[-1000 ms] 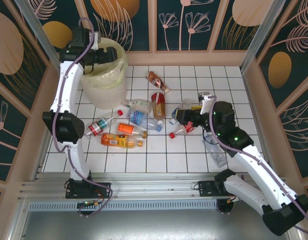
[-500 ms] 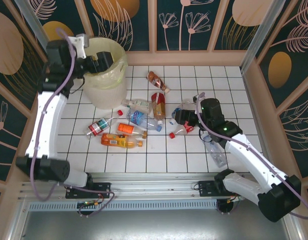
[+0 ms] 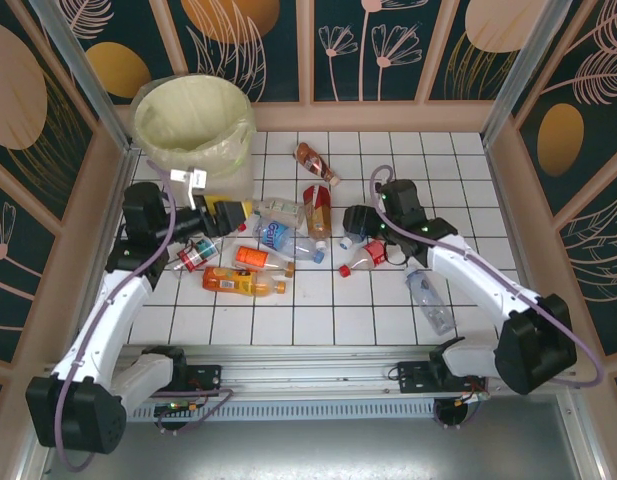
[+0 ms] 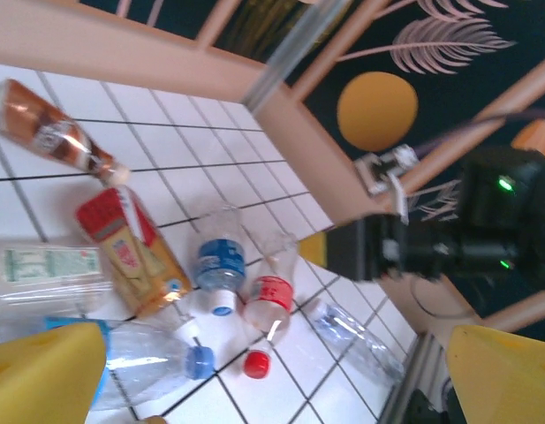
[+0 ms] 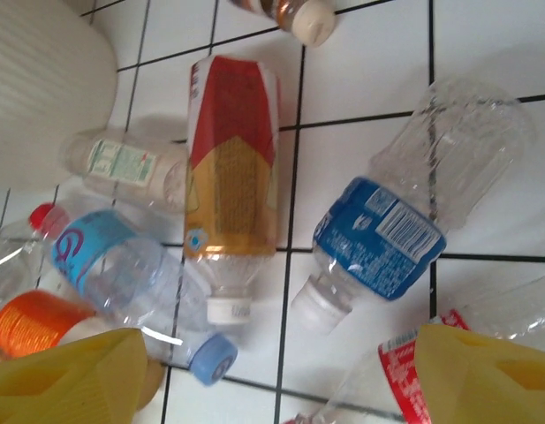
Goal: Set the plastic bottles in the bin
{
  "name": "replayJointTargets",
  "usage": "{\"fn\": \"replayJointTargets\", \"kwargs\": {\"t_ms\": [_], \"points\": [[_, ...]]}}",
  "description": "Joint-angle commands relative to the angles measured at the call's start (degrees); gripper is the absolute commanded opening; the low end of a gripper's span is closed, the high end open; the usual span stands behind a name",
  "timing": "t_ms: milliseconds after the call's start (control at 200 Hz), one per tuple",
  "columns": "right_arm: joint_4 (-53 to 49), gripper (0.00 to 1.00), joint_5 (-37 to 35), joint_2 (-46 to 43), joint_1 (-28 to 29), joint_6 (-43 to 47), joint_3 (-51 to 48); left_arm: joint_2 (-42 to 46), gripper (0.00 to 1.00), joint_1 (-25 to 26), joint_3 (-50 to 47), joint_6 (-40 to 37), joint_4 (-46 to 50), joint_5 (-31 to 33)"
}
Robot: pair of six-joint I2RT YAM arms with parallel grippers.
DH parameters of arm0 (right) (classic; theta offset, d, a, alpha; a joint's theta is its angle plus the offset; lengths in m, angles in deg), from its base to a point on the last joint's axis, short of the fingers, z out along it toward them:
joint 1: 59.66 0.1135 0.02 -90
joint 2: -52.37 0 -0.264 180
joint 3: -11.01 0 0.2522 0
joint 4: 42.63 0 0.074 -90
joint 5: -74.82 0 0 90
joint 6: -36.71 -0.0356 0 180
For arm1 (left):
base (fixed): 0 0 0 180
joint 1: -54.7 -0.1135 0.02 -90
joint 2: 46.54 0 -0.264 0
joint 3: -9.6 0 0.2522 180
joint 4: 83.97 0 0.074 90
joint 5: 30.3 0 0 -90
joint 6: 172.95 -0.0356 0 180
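Left arm: half a second ago we had it reaching over the large round white bin lined with a pale yellow bag (image 3: 226, 178). Now it has swung back beside the pile.
Left gripper (image 3: 236, 214): its yellow fingers (image 4: 44, 375) are spread as wide as they go, with nothing between them. We carry no bottle.
Right arm: it has swung leftward and lower, onto the right side of the pile.
Right gripper (image 3: 352, 224): its fingers (image 5: 484, 375) are apart, and nothing is clamped that we can see. It hovers above the clear bottle with a blue label and white cap (image 5: 382, 231), and the red-and-gold labelled bottle (image 5: 230, 159) lies just beside that.
Plastic bottles: about ten lie scattered on the white tiled table top (image 3: 318, 320) in front of the bin. Among them are a long orange bottle (image 3: 240, 283) and a lone clear bottle (image 3: 431, 302) well apart at the right.
Bin: it stands upright at the far left corner. We cannot tell whether any bottles lie inside.
Meaning: we judge one delivery finished and both arms set for fresh picks. Most of the task remains.
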Motion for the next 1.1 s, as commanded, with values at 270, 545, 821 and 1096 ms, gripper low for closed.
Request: {"fn": "replayJointTargets", "kwargs": {"t_ms": [270,545,821,1096], "points": [[2.76,0.81,-6.01,11.95,-3.92,-5.63,5.49,2.83,0.99,1.81,-2.44,4.36,-12.36,-6.1],[5.3,0.82,-4.25,18.23,-6.91,-6.17,7.08,2.19,0.99,1.82,-2.37,3.85,-11.06,-5.33],[9.53,0.82,-1.16,24.71,-8.6,-5.93,8.87,1.41,0.99,1.81,-2.22,3.37,-10.3,-5.33],[12.81,0.81,0.38,30.25,-8.79,-5.42,10.57,0.79,0.99,1.82,-2.18,3.42,-10.17,-5.32]]}}
